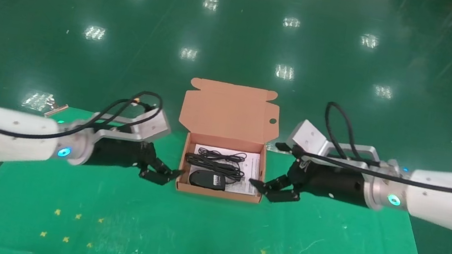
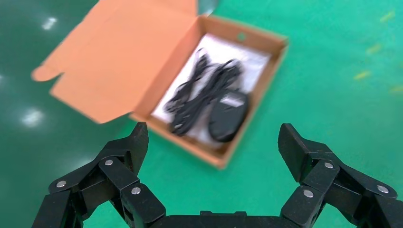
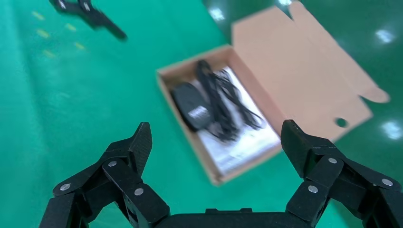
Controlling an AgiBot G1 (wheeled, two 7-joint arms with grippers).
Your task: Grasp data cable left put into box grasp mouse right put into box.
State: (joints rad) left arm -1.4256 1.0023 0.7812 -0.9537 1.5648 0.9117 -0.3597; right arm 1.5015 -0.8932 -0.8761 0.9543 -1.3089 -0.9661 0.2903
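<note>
The mouse (image 1: 207, 180) and data cable (image 1: 215, 161) lie inside the box (image 1: 218, 193), partly hiding its leaflet (image 1: 252, 167); left gripper (image 1: 172, 174) and right gripper (image 1: 260, 187) flank it, fingers spread, empty

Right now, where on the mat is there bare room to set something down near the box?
Free: the broad green mat in front of the box, down to the yellow marks. Also free: both box sides, with the left gripper and right gripper open high above the mat; inside, mouse and data cable cover the leaflet.

surface: green mat (image 1: 192, 229) | on it: box (image 1: 218, 193) | yellow marks, perhaps tape (image 1: 72, 227)
</note>
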